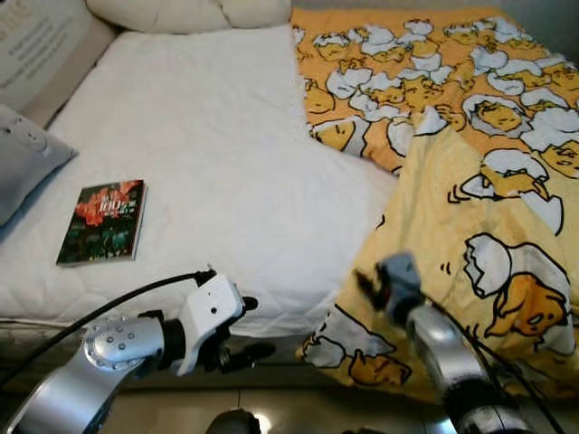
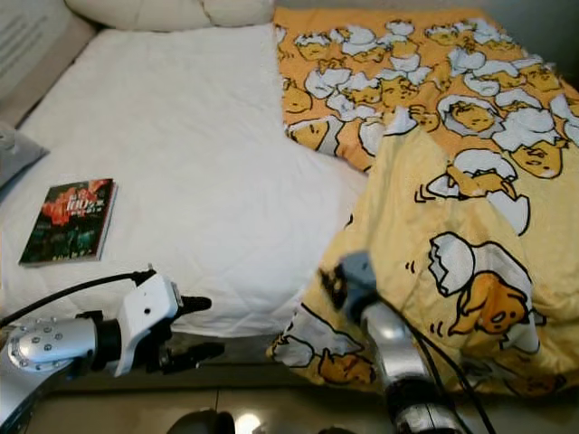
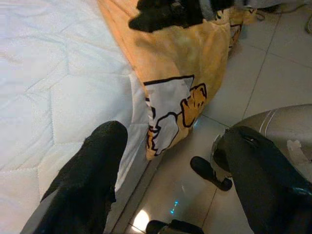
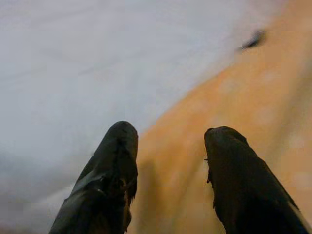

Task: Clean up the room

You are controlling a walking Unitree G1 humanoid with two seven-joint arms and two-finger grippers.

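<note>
The right gripper (image 4: 168, 161), fingers apart, reaches for the yellow blanket's (image 1: 488, 226) near edge, draped off the bed (image 1: 208, 136). Next: close on it. The left gripper (image 1: 244, 330) hangs open nearby.

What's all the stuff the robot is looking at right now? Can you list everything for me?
White quilted mattress: one, white, spanning the middle and left of the head views.
Yellow-orange cartoon-print blanket: one, yellow and orange with white eggshell characters, on the right side of the bed, hanging over its near edge.
Dark paperback book with red cover art: one, dark green and red, flat on the mattress at the left.
Grey cushion: one, grey, far left edge of the bed.
Cream pillow: one, cream, at the bed's far end.
Glossy tiled floor: pale tiles, below the bed edge.
Left hand: black fingers, open, at the near mattress edge.
Right hand: black fingers, open, over the blanket's edge.
</note>
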